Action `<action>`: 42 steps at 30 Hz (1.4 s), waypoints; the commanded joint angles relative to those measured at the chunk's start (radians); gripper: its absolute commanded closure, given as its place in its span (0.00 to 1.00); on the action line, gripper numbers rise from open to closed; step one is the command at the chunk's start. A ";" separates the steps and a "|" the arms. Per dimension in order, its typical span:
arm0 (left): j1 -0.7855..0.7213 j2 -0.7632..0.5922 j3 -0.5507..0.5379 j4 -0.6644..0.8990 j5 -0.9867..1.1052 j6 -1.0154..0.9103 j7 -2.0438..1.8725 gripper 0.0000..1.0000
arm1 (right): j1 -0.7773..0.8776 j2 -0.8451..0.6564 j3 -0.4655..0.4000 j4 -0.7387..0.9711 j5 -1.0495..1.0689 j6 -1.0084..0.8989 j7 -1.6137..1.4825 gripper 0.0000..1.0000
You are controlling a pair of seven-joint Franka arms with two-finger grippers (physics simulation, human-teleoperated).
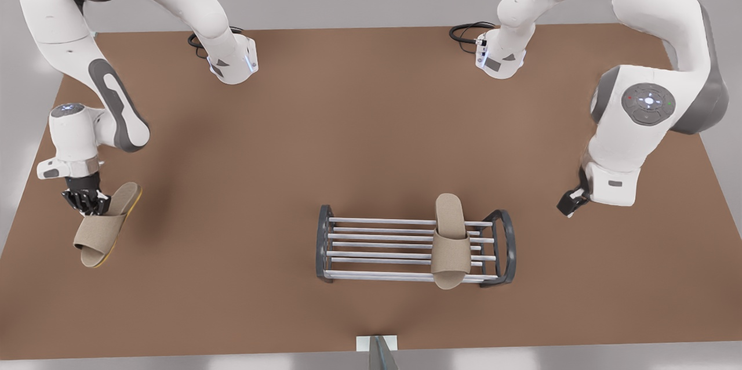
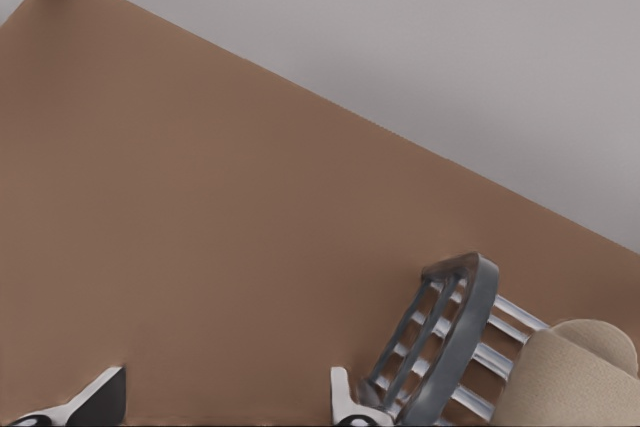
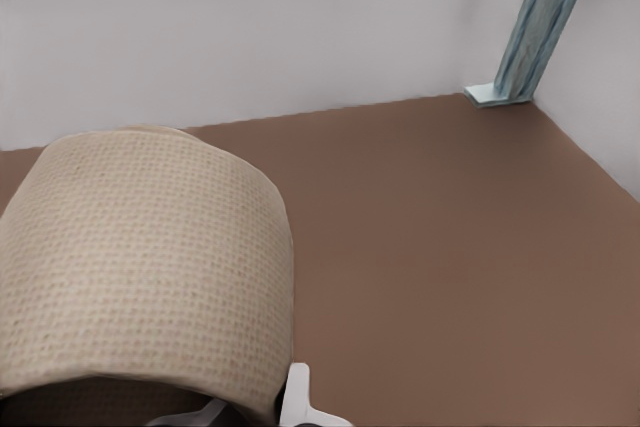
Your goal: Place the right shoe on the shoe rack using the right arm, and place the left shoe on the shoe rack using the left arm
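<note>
The shoe rack [image 1: 377, 221] stands on the brown table, toward the front view's right of centre. One beige slipper [image 1: 451, 242], the left shoe, lies across its rods near the end frame [image 2: 460, 327]. My left gripper [image 1: 571, 203] hangs open beside that end, apart from the rack, with its fingertips [image 2: 95, 399] spread wide and nothing between them. At the front view's left, my right gripper [image 1: 87, 200] is shut at the strap of the other beige slipper [image 1: 104, 228], the right shoe. Its woven strap [image 3: 140, 257] looms close in the right wrist view.
Both arm bases [image 1: 232, 62] stand at the table's far edge with black cables beside them. A metal post [image 3: 540, 27] rises at a table corner. The held slipper is close to the table's edge at the front view's left.
</note>
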 commanded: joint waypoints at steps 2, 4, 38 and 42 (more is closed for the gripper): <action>-0.454 -0.072 0.683 0.097 -0.590 -0.333 0.785 0.00 | 0.005 -0.002 0.058 0.211 0.003 -0.473 0.117 0.79; -0.459 -0.072 0.676 0.046 -0.598 -0.293 0.777 0.00 | 0.077 -0.003 0.062 0.380 0.001 -0.682 0.163 0.79; -0.318 -0.155 0.596 -0.137 -0.492 0.007 0.805 0.00 | 1.542 0.257 -0.531 1.276 -0.102 -1.378 1.475 0.79; -0.321 -0.153 0.596 -0.137 -0.492 0.007 0.803 0.00 | 1.579 0.291 -0.539 1.276 -0.103 -1.297 1.530 0.79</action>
